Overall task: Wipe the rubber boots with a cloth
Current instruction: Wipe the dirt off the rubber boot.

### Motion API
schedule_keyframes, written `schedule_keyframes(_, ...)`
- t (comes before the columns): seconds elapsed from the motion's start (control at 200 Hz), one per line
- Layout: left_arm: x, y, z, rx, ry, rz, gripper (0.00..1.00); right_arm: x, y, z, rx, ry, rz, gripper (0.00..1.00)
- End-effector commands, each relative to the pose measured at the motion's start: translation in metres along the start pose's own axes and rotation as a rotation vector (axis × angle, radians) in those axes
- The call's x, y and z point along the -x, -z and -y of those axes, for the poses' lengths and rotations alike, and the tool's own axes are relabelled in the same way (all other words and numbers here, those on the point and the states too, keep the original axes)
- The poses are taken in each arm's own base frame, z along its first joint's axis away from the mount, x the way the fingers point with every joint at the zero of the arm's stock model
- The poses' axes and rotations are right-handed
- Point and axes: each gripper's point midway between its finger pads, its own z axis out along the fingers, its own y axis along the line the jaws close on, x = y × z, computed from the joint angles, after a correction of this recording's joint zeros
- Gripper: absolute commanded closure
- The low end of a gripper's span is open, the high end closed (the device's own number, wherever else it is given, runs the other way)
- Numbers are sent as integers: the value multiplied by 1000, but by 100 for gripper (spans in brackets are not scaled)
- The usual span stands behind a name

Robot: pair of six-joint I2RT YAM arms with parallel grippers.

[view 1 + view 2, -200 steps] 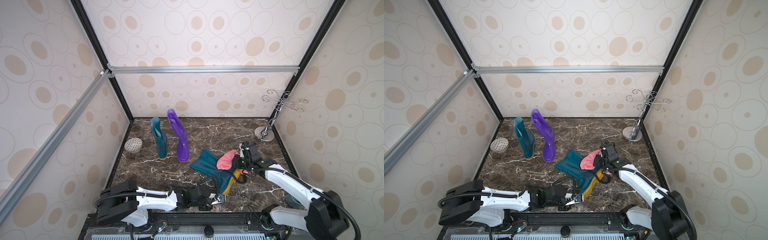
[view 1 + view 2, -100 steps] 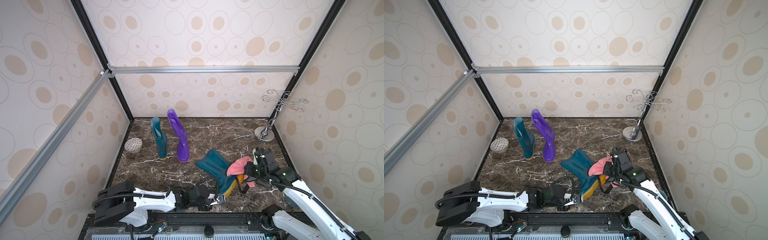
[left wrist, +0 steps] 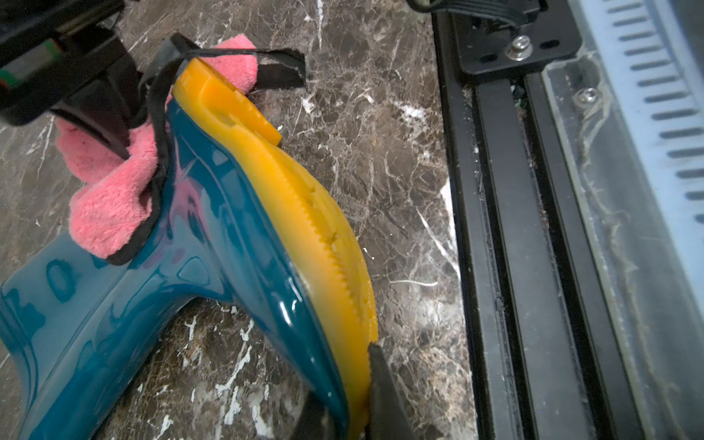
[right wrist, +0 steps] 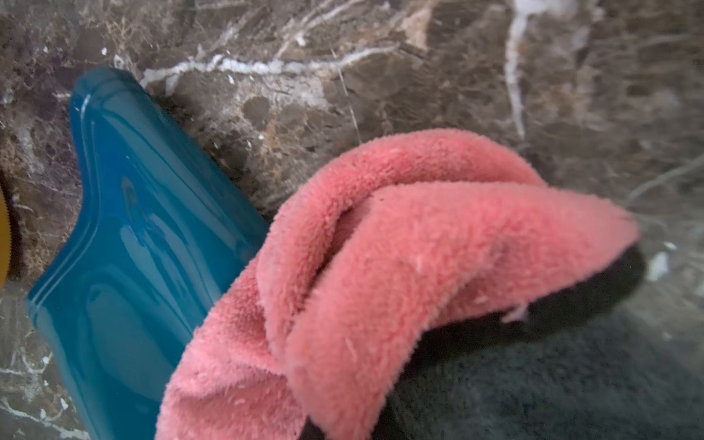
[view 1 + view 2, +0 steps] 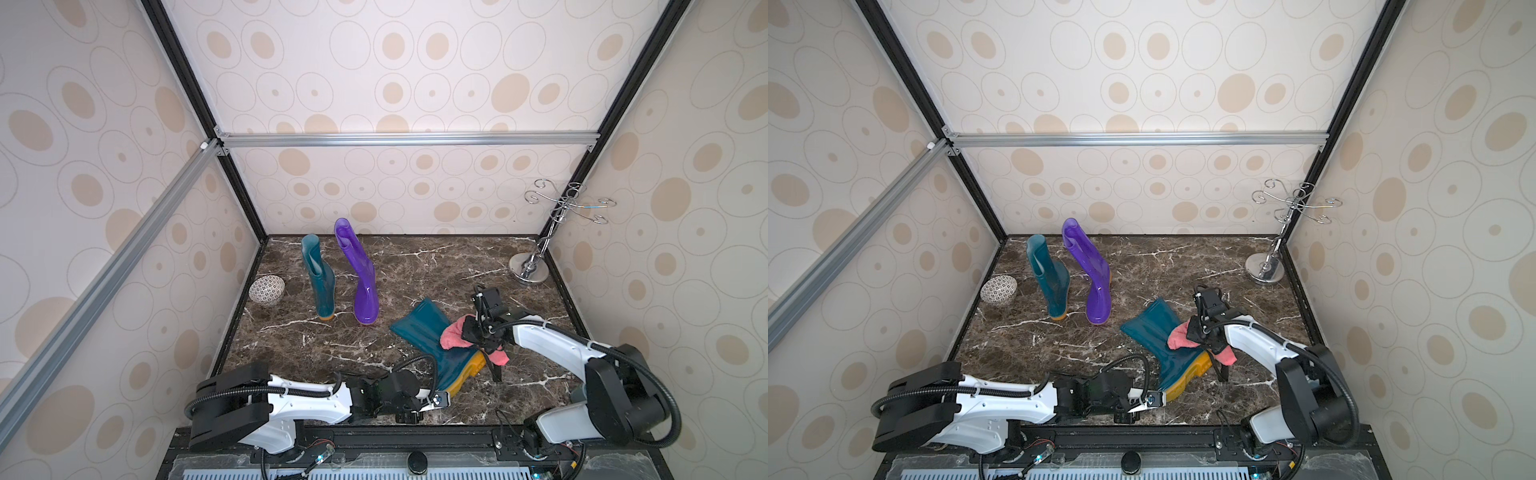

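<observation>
Wiping is under way on the fallen teal boot (image 5: 419,328), which lies on its side near the front of the marble tabletop (image 5: 436,266). The left gripper (image 5: 438,401) has it by the toe, jaws closed narrow on the yellow-orange sole edge. The right gripper (image 5: 478,332) is clamped tight on the pink cloth (image 5: 452,336), bunched against the ankle by the heel.

Next move, I'd say: drag that wad along the shaft with steady pressure while the toe pinch stops the glossy boot skating.

The left wrist view gives what the top views can't: fingers (image 3: 383,396) either side of the sole, and the cloth's dark edging looped over the heel. The right wrist view shows only terry folds and shaft, no fingers. Only the top views show the upright teal boot (image 5: 322,282) and purple boot (image 5: 362,282) at the back, well apart from the cloth.
</observation>
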Motion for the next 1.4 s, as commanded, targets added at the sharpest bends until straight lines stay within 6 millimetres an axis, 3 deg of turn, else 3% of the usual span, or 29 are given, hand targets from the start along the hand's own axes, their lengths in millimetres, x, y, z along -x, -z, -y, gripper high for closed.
schedule_keyframes(0.0,43,4,-6,17,-27,142,100,34,-3,-41,126,5,64,100)
schedule_keyframes(0.17,40,5,-2,7,-37,140,100,69,-7,-65,162,71,140,100)
schedule_keyframes(0.26,36,4,-4,22,-34,126,100,88,-1,-78,191,88,196,100)
schedule_keyframes(0.355,25,3,-9,65,-32,84,100,102,22,-90,238,98,269,100)
schedule_keyframes(0.465,14,9,-17,126,-21,41,100,107,56,-79,225,67,369,100)
schedule_keyframes(0.56,0,12,-19,157,-57,-20,100,96,71,-68,215,52,387,100)
schedule_keyframes(0.74,-33,29,-57,407,-101,-158,100,66,101,-55,251,89,385,100)
schedule_keyframes(0.9,-45,31,-60,444,-102,-177,100,18,111,-68,402,189,244,100)
schedule_keyframes(1.03,-49,26,-48,376,-110,-163,100,-30,116,-80,467,305,134,100)
schedule_keyframes(1.09,-38,25,-43,344,-110,-109,100,-44,123,-86,458,378,152,100)
schedule_keyframes(1.2,-26,25,-36,305,-124,-44,100,-37,140,-81,415,357,222,100)
schedule_keyframes(1.315,-22,24,-29,267,-139,-19,100,-12,168,-60,325,288,390,100)
schedule_keyframes(1.395,-22,20,-22,238,-150,-19,100,-4,182,-67,382,272,467,100)
